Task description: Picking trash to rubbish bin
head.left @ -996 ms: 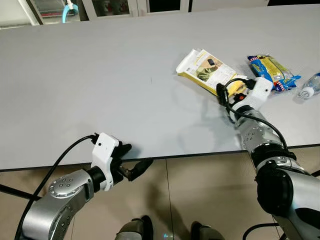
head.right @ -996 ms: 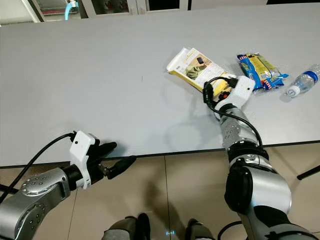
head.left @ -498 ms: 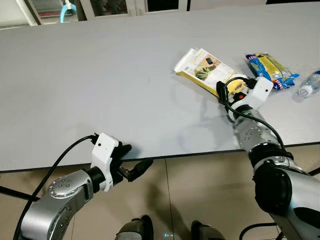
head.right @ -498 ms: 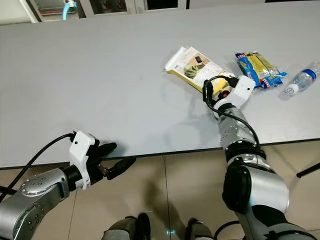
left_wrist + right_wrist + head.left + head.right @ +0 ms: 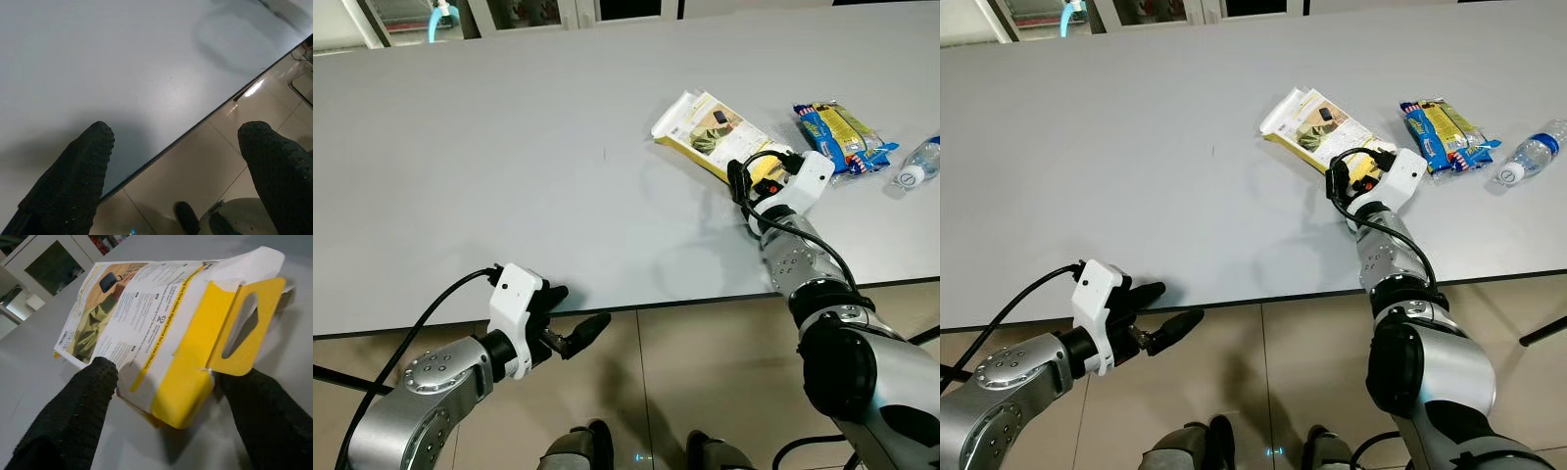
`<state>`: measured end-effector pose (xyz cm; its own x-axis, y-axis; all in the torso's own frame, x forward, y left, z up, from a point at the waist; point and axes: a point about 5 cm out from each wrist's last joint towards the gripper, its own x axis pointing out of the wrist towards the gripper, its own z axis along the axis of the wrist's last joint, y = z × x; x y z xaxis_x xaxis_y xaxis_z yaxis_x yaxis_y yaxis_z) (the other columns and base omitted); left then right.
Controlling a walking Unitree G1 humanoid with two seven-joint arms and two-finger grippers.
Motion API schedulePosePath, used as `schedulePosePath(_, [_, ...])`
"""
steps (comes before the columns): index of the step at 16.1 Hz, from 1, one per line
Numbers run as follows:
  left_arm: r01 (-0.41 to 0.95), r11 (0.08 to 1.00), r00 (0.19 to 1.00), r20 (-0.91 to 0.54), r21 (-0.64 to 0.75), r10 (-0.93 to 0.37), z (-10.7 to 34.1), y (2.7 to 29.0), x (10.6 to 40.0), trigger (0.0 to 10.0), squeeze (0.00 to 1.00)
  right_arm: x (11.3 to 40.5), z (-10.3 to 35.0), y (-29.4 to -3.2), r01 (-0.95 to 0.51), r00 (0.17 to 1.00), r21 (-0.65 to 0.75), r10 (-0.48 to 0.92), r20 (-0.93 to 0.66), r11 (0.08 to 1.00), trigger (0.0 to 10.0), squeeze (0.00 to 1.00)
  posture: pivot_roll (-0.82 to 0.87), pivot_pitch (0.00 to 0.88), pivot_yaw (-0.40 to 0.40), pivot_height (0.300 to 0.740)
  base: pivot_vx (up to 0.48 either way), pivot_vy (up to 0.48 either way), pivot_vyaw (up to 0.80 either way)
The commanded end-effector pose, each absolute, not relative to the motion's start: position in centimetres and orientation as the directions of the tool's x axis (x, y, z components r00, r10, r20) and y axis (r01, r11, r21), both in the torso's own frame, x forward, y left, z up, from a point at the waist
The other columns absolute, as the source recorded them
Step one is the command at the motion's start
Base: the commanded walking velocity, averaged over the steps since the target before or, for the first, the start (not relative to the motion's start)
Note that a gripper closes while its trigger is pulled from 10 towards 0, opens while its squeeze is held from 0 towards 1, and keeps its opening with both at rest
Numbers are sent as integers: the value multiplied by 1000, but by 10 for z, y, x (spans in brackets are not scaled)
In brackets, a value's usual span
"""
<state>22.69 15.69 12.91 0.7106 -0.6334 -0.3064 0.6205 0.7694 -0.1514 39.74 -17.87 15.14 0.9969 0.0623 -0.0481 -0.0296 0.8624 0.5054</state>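
The right gripper reaches over the table with fingers spread astride the yellow box, while the left gripper hangs open at the table's edge.

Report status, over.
Right gripper open, fingers straddling yellow carton on table. Left gripper open, idle at table edge. Nothing in the way.
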Motion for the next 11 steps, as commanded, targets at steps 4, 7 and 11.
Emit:
schedulePosePath(4, [619,770,710,-307,-156,-634,131,157,222,10000,0,391,129,-171,-1,986,540,90,-138,842,0,0,103,234,80,740,0,0,0])
schedulePosePath(7, [617,771,711,-307,-159,-632,130,156,221,10000,0,390,128,-171,3,986,536,87,-142,844,0,0,101,237,78,740,0,0,0])
schedulePosePath(11, [615,772,713,-306,-158,-631,130,156,222,10000,0,390,128,-172,9,986,532,82,-147,847,0,0,100,237,77,740,0,0,0])
